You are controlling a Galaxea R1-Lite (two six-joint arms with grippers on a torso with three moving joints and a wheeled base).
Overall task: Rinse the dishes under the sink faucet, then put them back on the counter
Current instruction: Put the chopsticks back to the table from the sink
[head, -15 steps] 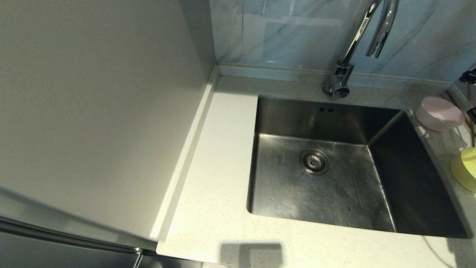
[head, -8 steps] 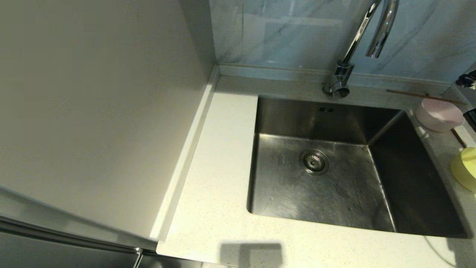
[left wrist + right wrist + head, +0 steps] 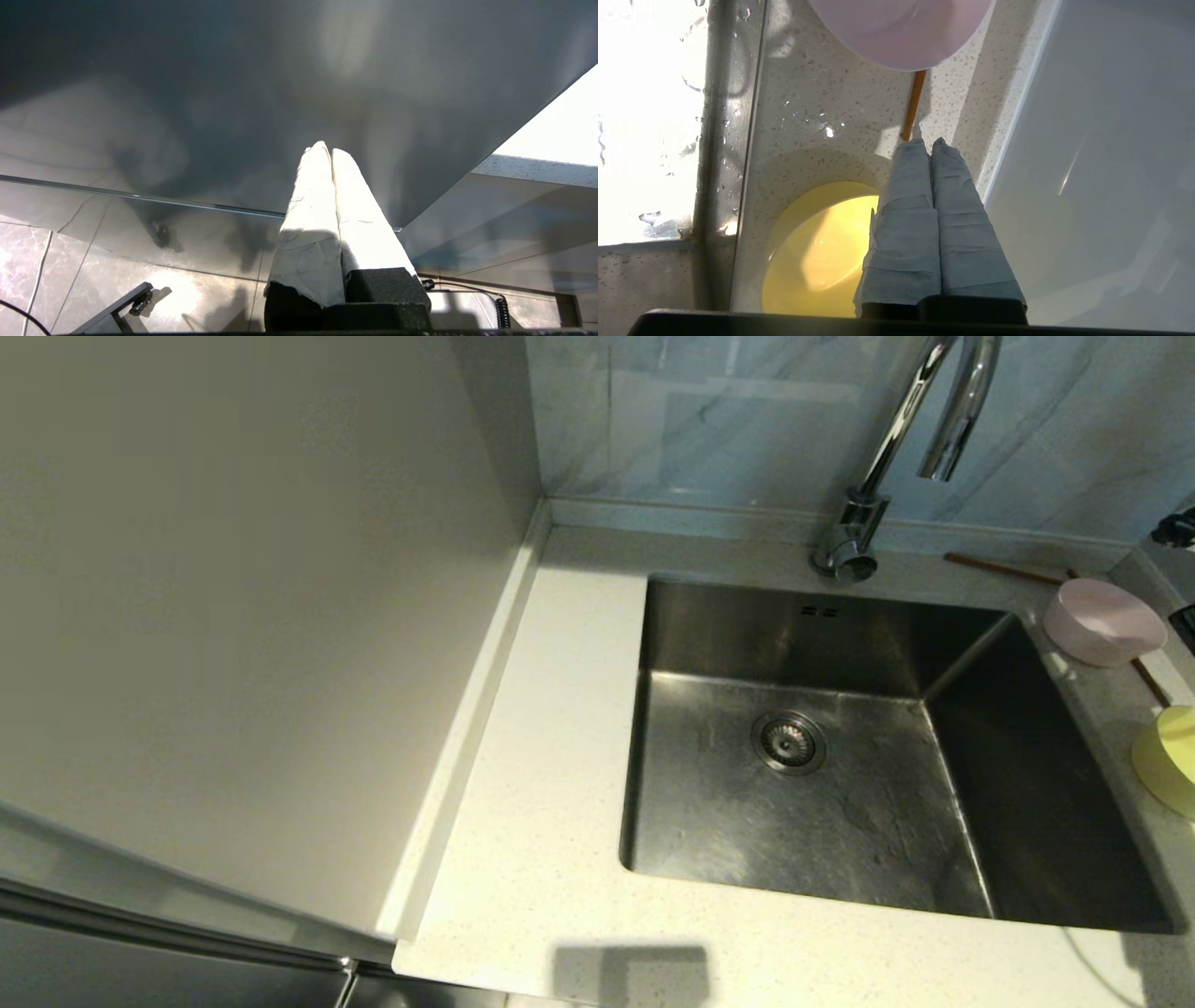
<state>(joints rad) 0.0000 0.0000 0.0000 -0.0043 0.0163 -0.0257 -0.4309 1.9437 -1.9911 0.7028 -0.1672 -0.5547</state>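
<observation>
A pale pink bowl (image 3: 1104,621) (image 3: 901,32) and a yellow-green bowl (image 3: 1167,756) (image 3: 817,252) stand on the counter (image 3: 551,756) right of the sink (image 3: 728,635). One brown chopstick (image 3: 1004,568) lies along the counter's back edge, between the faucet (image 3: 896,429) and the pink bowl. A second chopstick (image 3: 1150,681) (image 3: 915,102) runs from the pink bowl to just past my right gripper (image 3: 927,142). That gripper hangs shut over the yellow-green bowl, with nothing seen between its fingers. My left gripper (image 3: 327,149) is shut and parked low beside a cabinet.
A tall pale side panel (image 3: 233,616) borders the counter on the left. Blue-grey marbled tile (image 3: 709,420) backs it. Another pale panel (image 3: 1111,163) stands close by the right gripper. Water drops lie on the counter by the sink rim (image 3: 724,116).
A chopstick has come into view along the back edge behind the pink bowl and slid left towards the faucet. Another now lies between the two bowls. Bowls and camera have kept still.
</observation>
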